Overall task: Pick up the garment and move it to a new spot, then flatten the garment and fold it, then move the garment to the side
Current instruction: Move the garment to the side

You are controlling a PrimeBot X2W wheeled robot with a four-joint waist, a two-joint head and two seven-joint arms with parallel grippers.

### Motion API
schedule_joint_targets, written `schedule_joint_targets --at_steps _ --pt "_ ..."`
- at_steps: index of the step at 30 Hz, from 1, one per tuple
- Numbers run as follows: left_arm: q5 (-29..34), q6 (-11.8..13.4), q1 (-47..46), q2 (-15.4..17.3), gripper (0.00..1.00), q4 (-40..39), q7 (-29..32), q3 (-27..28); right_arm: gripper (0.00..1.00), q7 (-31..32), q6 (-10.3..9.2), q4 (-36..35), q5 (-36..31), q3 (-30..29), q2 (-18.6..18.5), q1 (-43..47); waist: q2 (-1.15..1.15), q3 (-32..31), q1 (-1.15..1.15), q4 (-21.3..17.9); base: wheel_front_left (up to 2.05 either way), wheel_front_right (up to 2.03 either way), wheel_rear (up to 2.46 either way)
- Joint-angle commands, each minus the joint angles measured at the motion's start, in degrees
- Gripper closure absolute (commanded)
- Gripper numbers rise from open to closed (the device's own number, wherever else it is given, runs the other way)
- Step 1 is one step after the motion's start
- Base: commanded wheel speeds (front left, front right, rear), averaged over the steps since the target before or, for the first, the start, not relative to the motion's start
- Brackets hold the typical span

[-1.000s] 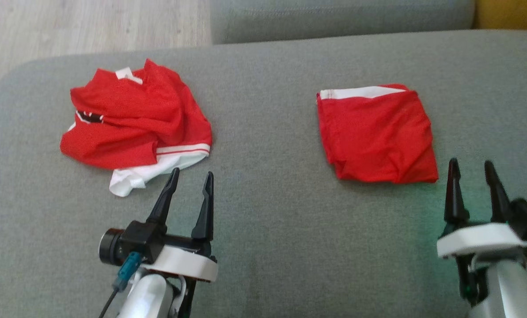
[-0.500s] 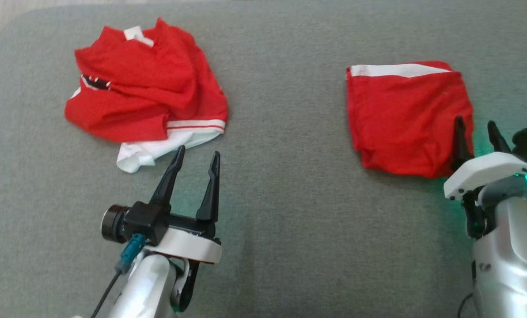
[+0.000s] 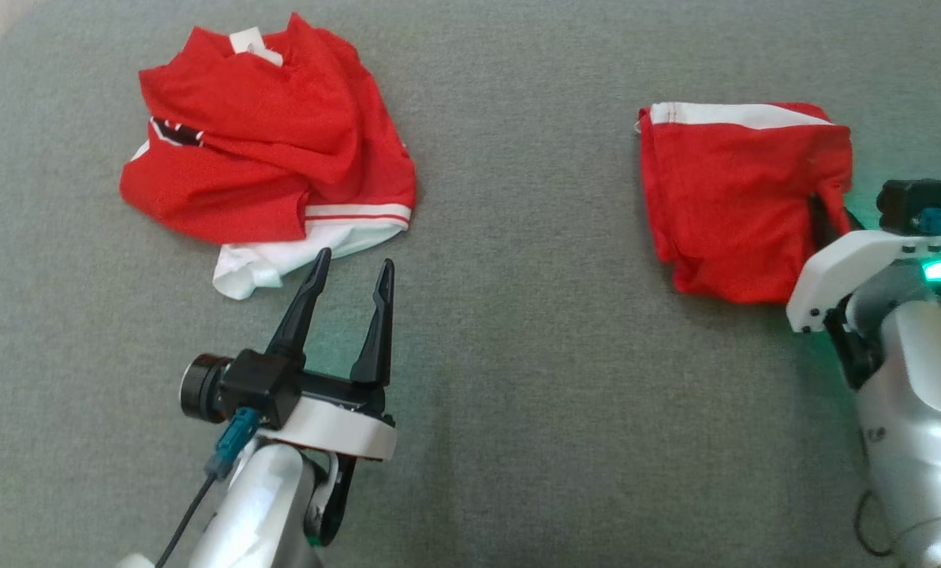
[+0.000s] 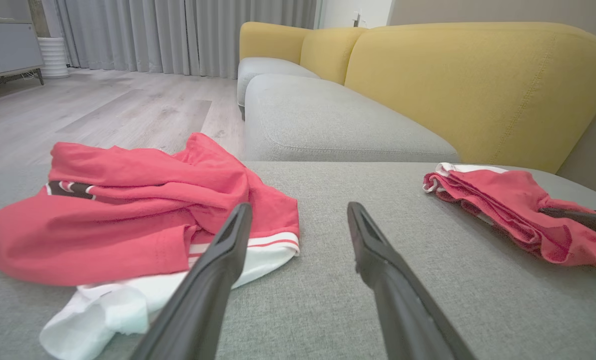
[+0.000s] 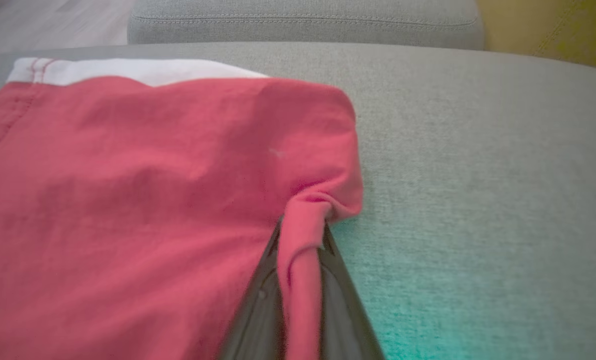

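A folded red garment (image 3: pixel 738 205) with a white band along its far edge lies on the right of the grey sofa cushion (image 3: pixel 517 355). My right gripper (image 3: pixel 829 209) is shut on a pinched fold at its right edge; in the right wrist view the red cloth (image 5: pixel 153 190) bunches between the two fingers of the gripper (image 5: pixel 302 225). In the left wrist view the same garment (image 4: pixel 502 200) lies at the right. My left gripper (image 3: pixel 353 260) stands open and holds nothing, its tips just short of a crumpled red and white garment (image 3: pixel 273 134).
The crumpled garment (image 4: pixel 128 210) lies ahead and left of my left gripper (image 4: pixel 298 207). Beyond the cushion are a second grey seat (image 4: pixel 327 125), a yellow backrest (image 4: pixel 477 90) and wooden floor (image 4: pixel 103 110). Bare cushion lies between the two garments.
The head camera has tilted down and nearer. My right gripper moved forward onto the folded garment's right edge and shut on it. The left gripper stayed open in place.
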Motion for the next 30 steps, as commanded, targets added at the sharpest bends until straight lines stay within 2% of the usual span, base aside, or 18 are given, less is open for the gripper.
schedule_joint_targets --at_steps 1,6,11,16,17,22,30 --pt "-0.23 0.14 -1.97 0.22 0.00 -1.61 -0.46 1.94 1.00 -0.91 -0.05 -1.01 -0.31 2.13 -1.63 -1.04 0.00 -0.39 -0.01 -0.42 0.00 0.00 0.00" --pt "-0.52 0.38 -1.56 0.22 0.00 -1.92 -0.46 2.12 1.00 -1.42 -0.05 -2.06 0.13 6.79 -7.54 -1.49 0.00 -1.08 -0.01 -1.54 0.00 0.00 0.00" --pt "-0.43 0.39 -1.73 0.22 0.00 -2.50 -0.46 2.48 1.00 -0.68 -0.05 -3.89 0.68 10.08 -16.08 -0.89 0.00 -0.37 -0.01 -2.15 0.00 0.00 0.00" --pt "-0.07 -0.07 -2.35 0.22 0.00 -3.00 -0.46 2.53 1.00 -0.78 -0.05 -2.83 0.35 8.78 -24.55 -0.39 0.00 1.34 -0.01 -1.83 0.00 0.00 0.00" --pt "0.16 -0.21 -2.60 0.22 0.00 -2.96 -0.46 2.62 1.00 -1.19 -0.05 -1.51 0.00 6.94 -27.01 -0.60 0.00 1.99 -0.01 -1.52 0.00 0.00 0.00" --pt "0.65 -0.55 -3.13 0.22 0.00 -2.98 -0.46 3.02 1.00 -2.54 -0.05 1.12 -2.57 2.09 -29.45 -1.98 0.00 3.18 -0.01 -0.82 0.00 0.00 0.00" --pt "0.92 -0.79 -3.38 0.22 0.00 -2.99 -0.46 3.64 1.00 -3.58 -0.05 3.53 -6.57 -2.73 -28.91 -3.57 0.00 3.74 -0.01 -0.61 0.00 0.00 0.00"
